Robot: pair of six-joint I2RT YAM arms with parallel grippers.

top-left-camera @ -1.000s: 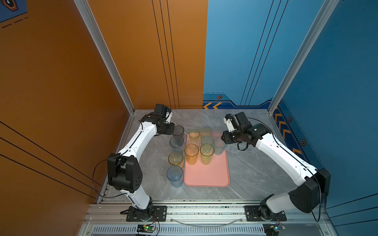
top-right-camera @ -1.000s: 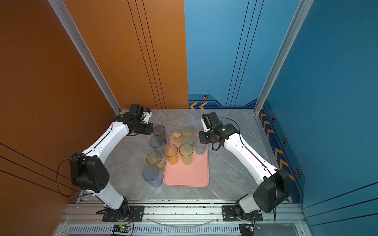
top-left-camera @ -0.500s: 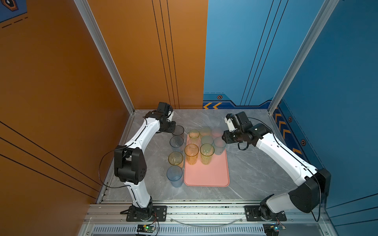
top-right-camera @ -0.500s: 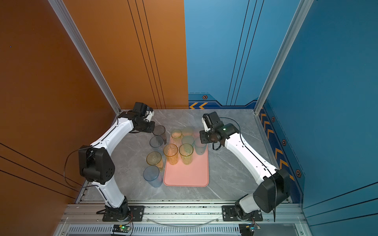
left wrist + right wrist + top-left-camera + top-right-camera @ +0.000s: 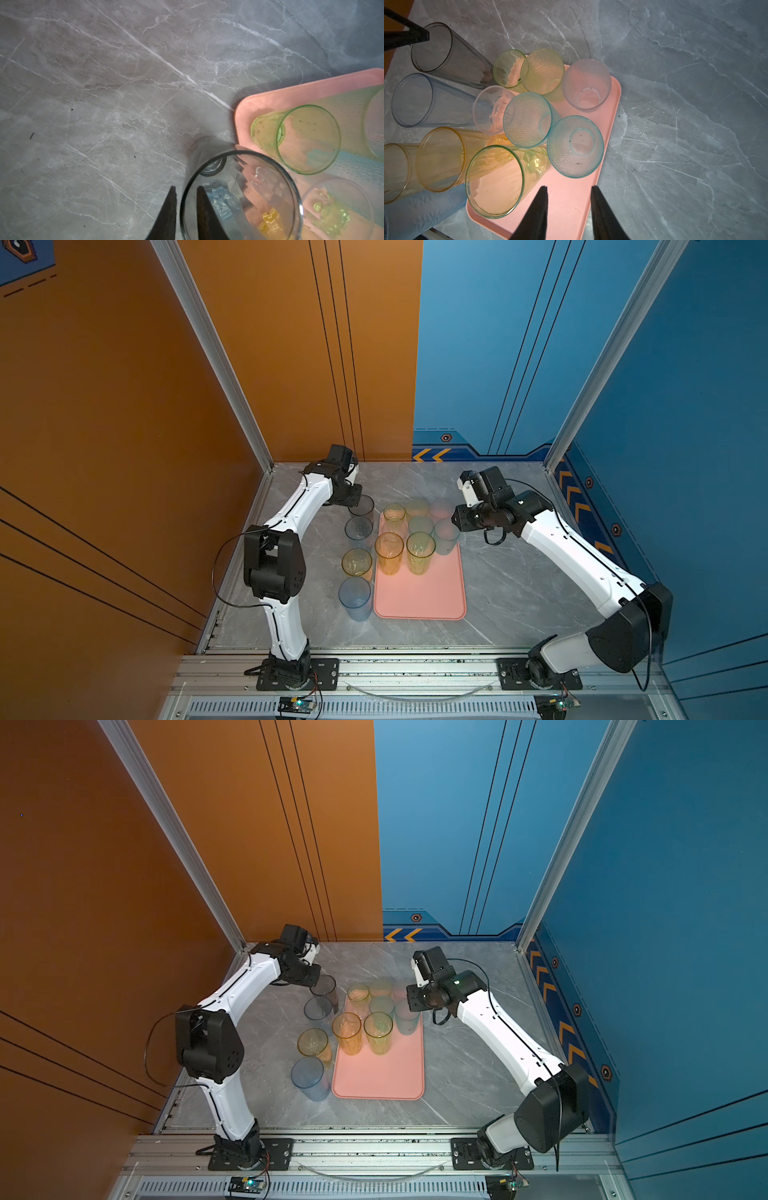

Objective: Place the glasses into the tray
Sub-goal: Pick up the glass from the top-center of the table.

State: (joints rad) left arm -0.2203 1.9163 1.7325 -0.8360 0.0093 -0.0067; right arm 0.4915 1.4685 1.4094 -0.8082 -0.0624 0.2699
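1. Grip: left gripper (image 5: pixel 186 188) moves in to pinch the grey glass (image 5: pixel 249 187) by its wall, just beside the tray (image 5: pixel 291 87); a thin rim hold could slip.
2. Crowding: the green glass (image 5: pixel 307 141) nearby might topple if bumped.
3. Right gripper (image 5: pixel 569 188) hangs spread, empty, over the tray.

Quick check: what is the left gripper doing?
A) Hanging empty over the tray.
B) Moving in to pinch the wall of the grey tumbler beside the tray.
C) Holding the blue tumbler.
B: the fingers of the left gripper straddle the rim of the grey tumbler, one inside, one outside, beside the tray.
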